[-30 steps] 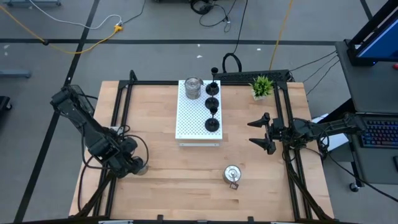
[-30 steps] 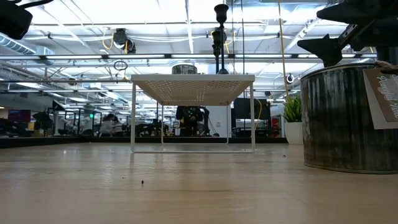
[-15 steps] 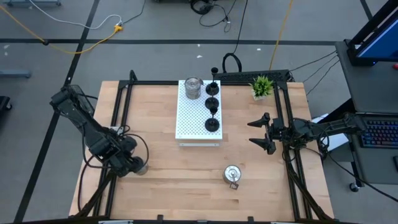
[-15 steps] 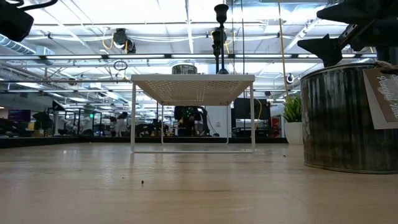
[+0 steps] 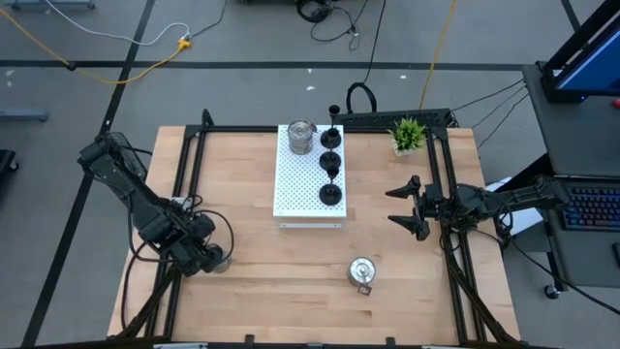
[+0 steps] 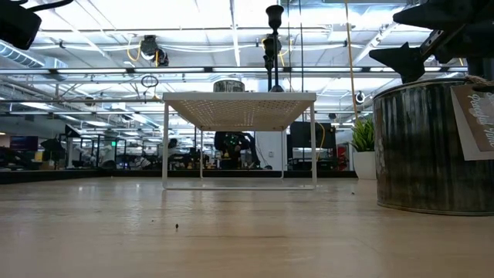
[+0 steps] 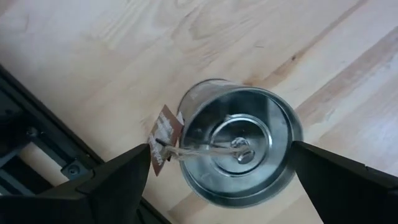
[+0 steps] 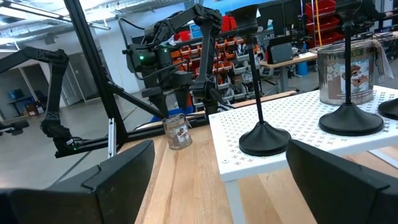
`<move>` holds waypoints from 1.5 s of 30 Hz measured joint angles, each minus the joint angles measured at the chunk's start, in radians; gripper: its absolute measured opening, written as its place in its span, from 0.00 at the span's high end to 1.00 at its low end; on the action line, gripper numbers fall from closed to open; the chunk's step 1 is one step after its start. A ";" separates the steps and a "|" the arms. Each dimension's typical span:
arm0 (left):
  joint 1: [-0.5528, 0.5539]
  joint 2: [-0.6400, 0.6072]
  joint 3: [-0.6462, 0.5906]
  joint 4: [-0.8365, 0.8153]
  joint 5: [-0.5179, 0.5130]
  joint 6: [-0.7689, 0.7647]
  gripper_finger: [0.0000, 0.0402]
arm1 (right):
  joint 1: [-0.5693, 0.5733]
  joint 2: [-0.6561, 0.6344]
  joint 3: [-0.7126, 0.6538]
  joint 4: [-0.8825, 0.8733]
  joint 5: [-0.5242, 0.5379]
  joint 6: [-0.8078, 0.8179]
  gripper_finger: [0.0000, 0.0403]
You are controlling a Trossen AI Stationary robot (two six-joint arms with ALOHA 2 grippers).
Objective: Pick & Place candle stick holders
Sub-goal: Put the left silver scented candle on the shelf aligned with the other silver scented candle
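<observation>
A shiny silver candle holder [image 7: 239, 149] with a brown tag stands on its base on the table near the left edge; it also shows in the high view [image 5: 221, 260]. My left gripper [image 5: 207, 256] is open above it, pointing down, one finger on either side of it [image 7: 230, 186], not touching. Several black holders [image 5: 330, 163] and one silver holder [image 5: 301, 136] stand on the white perforated board [image 5: 295, 189]. Another silver holder [image 5: 362, 272] stands on the table near the front. My right gripper [image 5: 411, 207] is open and empty at the right.
A small green plant [image 5: 408, 133] stands at the far right corner. The white board stands on legs above the table [image 6: 239, 100]. Black frame rails [image 5: 184, 174] run along the table's left and right sides. Bare wood lies between the board and the near edge.
</observation>
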State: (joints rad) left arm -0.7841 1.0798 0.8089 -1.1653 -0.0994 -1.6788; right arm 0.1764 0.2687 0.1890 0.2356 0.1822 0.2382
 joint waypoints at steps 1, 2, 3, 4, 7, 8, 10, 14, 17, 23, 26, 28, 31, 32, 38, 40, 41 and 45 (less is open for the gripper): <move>0.000 0.000 0.000 0.002 0.002 0.005 0.02 | 0.000 0.000 0.000 0.000 0.000 0.000 0.11; 0.000 0.000 0.000 0.006 0.002 0.009 0.02 | 0.000 0.000 0.000 0.000 0.000 0.000 0.11; 0.000 0.000 0.000 0.010 0.002 0.012 0.02 | 0.000 0.000 0.000 0.000 0.000 0.000 0.11; 0.000 0.000 0.000 0.016 0.002 0.020 0.02 | 0.000 0.000 0.000 0.000 0.000 0.000 0.11; 0.000 0.000 0.000 0.026 0.002 0.042 0.02 | 0.000 0.000 0.000 0.000 0.000 0.000 0.11; 0.000 0.000 0.000 0.028 0.002 0.047 0.02 | 0.000 0.000 0.000 0.000 0.000 0.000 0.11; 0.000 0.000 0.000 0.040 0.002 0.050 0.02 | 0.000 0.000 0.000 0.000 0.000 0.000 0.11; 0.000 0.000 0.000 0.067 0.001 0.059 0.01 | 0.000 0.000 0.000 0.000 0.000 0.000 0.11; 0.000 0.000 0.000 0.069 -0.001 0.070 0.01 | 0.000 0.000 0.000 0.000 0.000 0.000 0.11; 0.000 0.000 0.000 0.068 -0.009 0.080 0.01 | 0.000 0.000 0.000 0.000 0.000 0.000 0.11; 0.000 0.000 0.000 0.069 -0.032 0.080 0.00 | 0.000 0.000 0.000 0.000 0.000 0.000 0.11; 0.000 0.000 0.000 0.070 -0.037 0.080 0.00 | 0.000 0.000 0.000 0.000 0.000 0.000 0.11; 0.000 0.000 0.000 0.071 -0.039 0.072 0.00 | 0.000 0.000 0.000 0.000 0.000 0.000 0.11; 0.000 0.000 0.000 0.070 -0.042 0.068 0.00 | 0.000 0.000 0.000 0.000 0.000 0.000 0.11; 0.000 0.000 0.000 0.070 -0.043 0.047 0.00 | 0.000 0.000 0.000 0.000 0.000 0.000 0.11; 0.000 0.000 0.000 0.069 -0.043 0.047 0.00 | 0.000 0.000 0.000 0.000 0.000 0.000 0.11; 0.000 0.001 0.000 0.068 -0.043 0.047 0.00 | 0.000 0.000 0.000 0.000 0.000 0.000 0.11; 0.000 0.024 0.000 0.067 -0.043 0.047 0.00 | 0.000 0.000 0.000 0.000 0.000 0.000 0.11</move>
State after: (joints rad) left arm -0.7840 1.1040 0.8089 -1.0985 -0.1420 -1.6318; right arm 0.1764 0.2686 0.1894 0.2354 0.1822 0.2381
